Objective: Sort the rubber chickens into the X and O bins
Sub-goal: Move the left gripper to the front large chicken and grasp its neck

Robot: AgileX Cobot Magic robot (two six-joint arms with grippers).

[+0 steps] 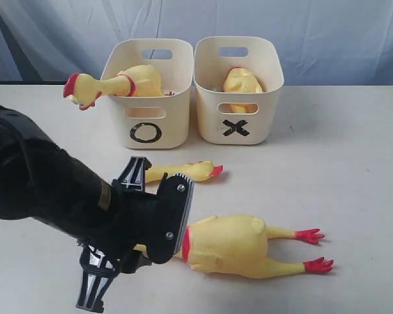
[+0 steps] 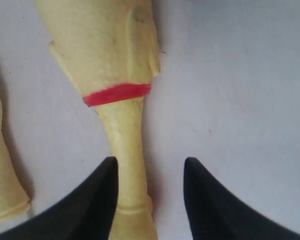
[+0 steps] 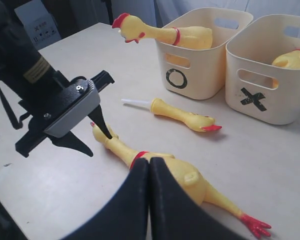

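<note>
Matt rubber chickens (image 1: 229, 245), smooth plastic bins (image 1: 173, 127) (faintly glossy).

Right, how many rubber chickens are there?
4: overhanging one in the O bin, half-hidden one in the X bin, slim one and large one on the table. More may hide inside.
</note>
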